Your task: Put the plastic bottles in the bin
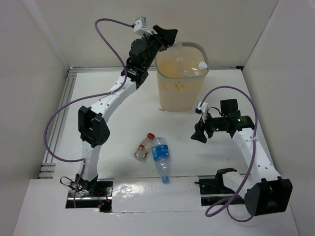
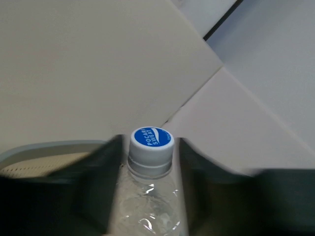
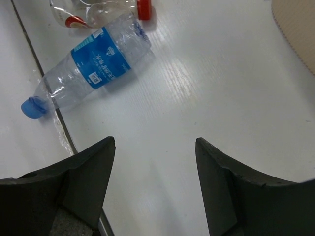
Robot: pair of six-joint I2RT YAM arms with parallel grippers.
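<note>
My left gripper [image 1: 170, 38] is up at the far left rim of the beige bin [image 1: 179, 94], opening around a clear plastic bottle [image 2: 147, 196] with a white and blue cap [image 2: 151, 142]. The bin's grey rim [image 2: 34, 150] shows to the left of the fingers. Inside the bin lie more clear bottles, one white-capped [image 1: 202, 65]. On the table lie a red-capped bottle [image 1: 144, 147] and a blue-labelled bottle [image 1: 160, 156] side by side. My right gripper [image 1: 199, 133] hovers open and holding nothing, right of them; its view shows the blue-labelled bottle [image 3: 96, 64] and red-capped bottle [image 3: 106, 10] ahead.
White walls enclose the table on three sides. A metal rail [image 1: 59, 118] runs along the left edge. A corner of the bin [image 3: 295, 29] shows at the right wrist view's upper right. Both arm bases sit at the near edge.
</note>
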